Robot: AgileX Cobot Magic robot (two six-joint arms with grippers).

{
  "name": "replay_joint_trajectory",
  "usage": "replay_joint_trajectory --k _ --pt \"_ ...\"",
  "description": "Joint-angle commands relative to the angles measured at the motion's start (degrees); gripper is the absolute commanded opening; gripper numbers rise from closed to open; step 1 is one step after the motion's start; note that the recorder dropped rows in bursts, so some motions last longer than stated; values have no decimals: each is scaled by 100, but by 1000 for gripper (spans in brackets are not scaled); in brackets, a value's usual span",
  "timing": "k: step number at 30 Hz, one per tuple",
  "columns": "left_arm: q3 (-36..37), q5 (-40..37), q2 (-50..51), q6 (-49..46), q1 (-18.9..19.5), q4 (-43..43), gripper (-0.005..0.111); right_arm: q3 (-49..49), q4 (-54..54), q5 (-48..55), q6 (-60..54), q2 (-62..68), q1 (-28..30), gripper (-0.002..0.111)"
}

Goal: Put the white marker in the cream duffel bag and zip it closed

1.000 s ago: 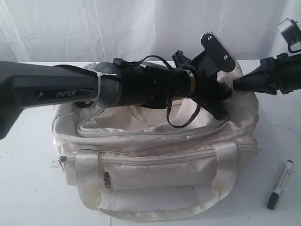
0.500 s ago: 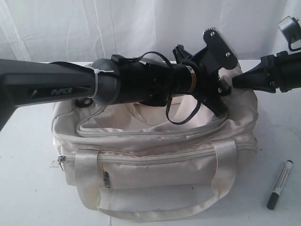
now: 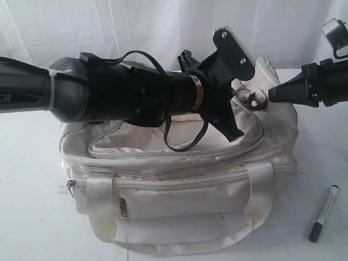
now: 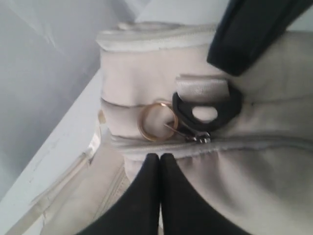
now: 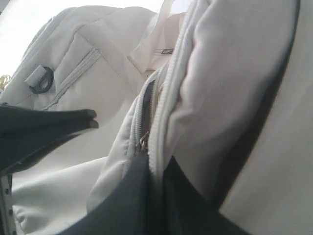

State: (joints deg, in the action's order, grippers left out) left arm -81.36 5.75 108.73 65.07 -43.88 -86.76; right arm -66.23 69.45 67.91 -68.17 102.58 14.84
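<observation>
My left hand (image 4: 159,157) is pressed fully closed at the zip of the cream duffel bag (image 3: 179,190), holding what I cannot tell; my right hand (image 5: 155,169) pinches its zip edge; the white marker (image 3: 323,213) lies on the desk (image 3: 32,217) toward its right edge, apart from the bag.

Plain white table (image 3: 32,217), nothing fancy. The cream duffel bag (image 3: 179,201) sits in the middle of it with its front pocket facing the camera. The white marker (image 3: 324,213) lies flat on the bare surface off to the bag's right, near it but not touching.
</observation>
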Motion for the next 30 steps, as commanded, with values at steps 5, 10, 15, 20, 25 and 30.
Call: replay_joint_trajectory --k 5,10,15,20,25,30 --pt "-35 -406 56 72 -26 -43 36 -32 276 206 -93 -41 2 0" --pt "-577 -446 232 176 -26 -25 41 -32 276 206 -93 -41 2 0" --pt "-1093 -447 599 269 -26 -25 41 -32 276 206 -93 -41 2 0" --pt "-1284 -447 908 293 -26 -25 41 -32 276 206 -93 -41 2 0" --pt "-1284 -458 988 463 -26 -25 41 -32 276 206 -93 -41 2 0" --pt "-1284 -458 1025 478 -26 -25 41 -32 286 206 -93 -41 2 0"
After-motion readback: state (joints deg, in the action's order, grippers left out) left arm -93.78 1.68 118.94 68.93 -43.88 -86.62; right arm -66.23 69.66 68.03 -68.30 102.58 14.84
